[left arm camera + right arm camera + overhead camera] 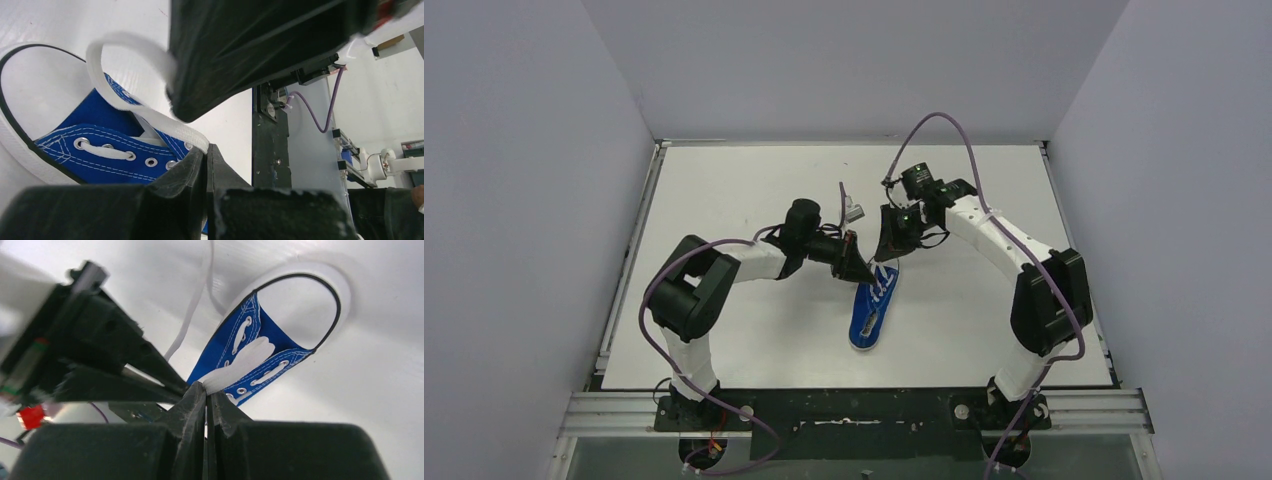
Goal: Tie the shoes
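The blue canvas sneaker (867, 312) with a white sole rim lies mid-table; it also shows in the left wrist view (95, 145) and the right wrist view (240, 355). My left gripper (868, 268) is shut on a white lace (165, 125) just above the eyelets. My right gripper (890, 252) is shut on another stretch of white lace (240, 362), tip to tip with the left one over the shoe's lacing. A lace loop (107, 42) arcs up behind the right gripper's body. A loose lace end (192, 310) trails away across the table.
The white table (724, 190) is walled by grey panels on three sides. A black rail (854, 410) with the arm bases runs along the near edge. Purple cables (949, 125) loop over both arms.
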Controlling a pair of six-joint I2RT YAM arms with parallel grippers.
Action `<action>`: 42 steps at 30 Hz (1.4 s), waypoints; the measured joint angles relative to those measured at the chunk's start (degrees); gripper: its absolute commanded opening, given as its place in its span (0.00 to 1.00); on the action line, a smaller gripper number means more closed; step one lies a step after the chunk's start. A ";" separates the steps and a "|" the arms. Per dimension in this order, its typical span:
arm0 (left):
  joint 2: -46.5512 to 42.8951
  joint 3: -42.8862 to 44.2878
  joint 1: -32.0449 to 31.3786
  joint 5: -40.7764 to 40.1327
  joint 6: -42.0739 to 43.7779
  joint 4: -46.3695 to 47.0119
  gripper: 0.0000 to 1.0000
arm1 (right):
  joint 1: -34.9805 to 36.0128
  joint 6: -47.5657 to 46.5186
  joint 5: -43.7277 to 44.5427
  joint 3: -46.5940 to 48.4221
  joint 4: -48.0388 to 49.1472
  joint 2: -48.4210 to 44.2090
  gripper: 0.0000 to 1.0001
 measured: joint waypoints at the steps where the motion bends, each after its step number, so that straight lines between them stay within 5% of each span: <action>1: 0.00 -0.15 0.00 0.04 -0.15 0.11 0.00 | -0.33 2.19 -0.59 -2.34 2.03 0.00 0.00; 18: 0.00 -2.58 0.00 -0.09 -5.05 6.08 0.00 | -3.89 19.08 -12.31 -18.75 19.93 0.02 0.00; 34: 0.02 -1.88 0.13 -1.97 -2.75 0.44 0.00 | -5.64 18.93 -20.68 -21.20 21.11 1.84 0.00; 42: 2.49 0.79 0.17 -2.36 -5.66 1.33 0.00 | -6.21 14.58 -23.28 -21.16 17.84 4.52 0.20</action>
